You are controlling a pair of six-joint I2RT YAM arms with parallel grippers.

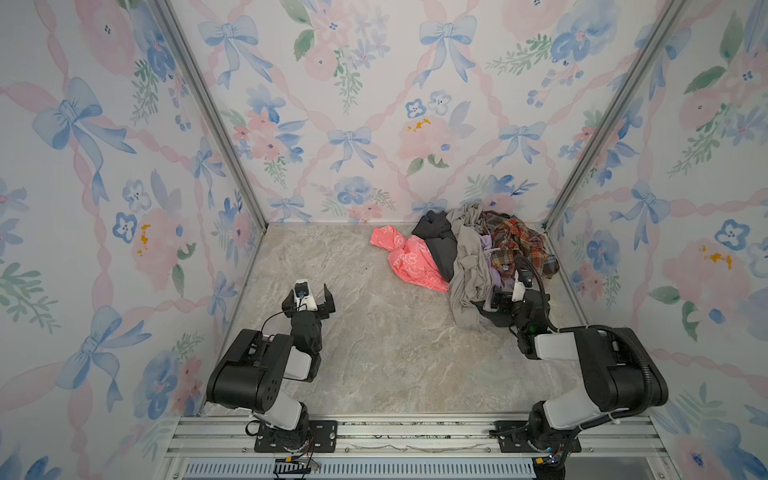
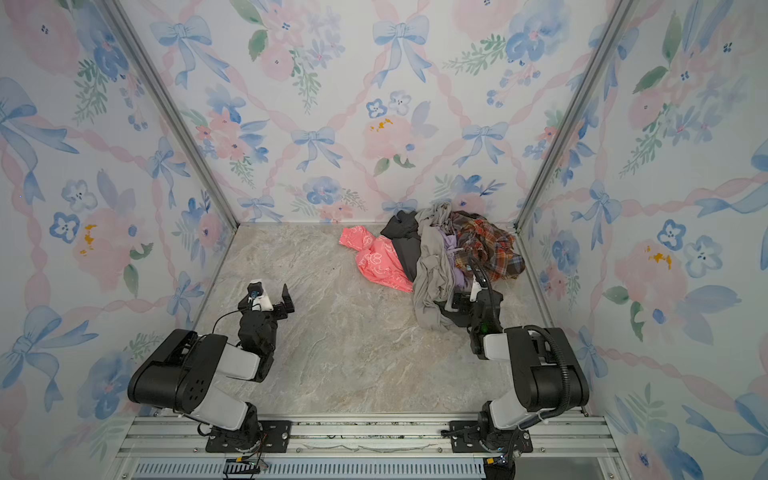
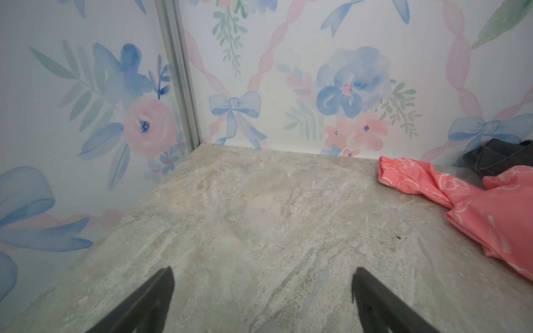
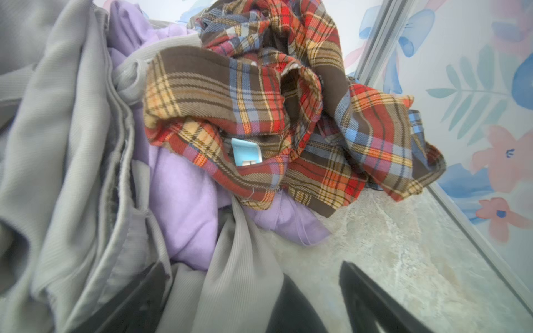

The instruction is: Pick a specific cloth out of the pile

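Observation:
The lavender cloth (image 4: 184, 201) lies low in the pile (image 1: 469, 257), wedged between a beige-grey garment (image 4: 72, 129) and a red-orange plaid shirt (image 4: 259, 101); small patches of lavender cloth (image 1: 486, 245) show in both top views. My right gripper (image 4: 253, 265) is open at the pile's near edge, its jaws either side of a beige-grey fold and some black fabric, with the lavender just beyond the fingertips. My left gripper (image 3: 263, 271) stands open over bare floor, far left of the pile and holding nothing.
A coral-pink printed cloth (image 1: 409, 259) and a black garment (image 1: 436, 237) spread from the pile's left side. The pile sits in the back right corner against the back wall (image 1: 374, 124) and an aluminium post (image 1: 582, 174). The marble floor (image 1: 374, 332) stretches between the arms.

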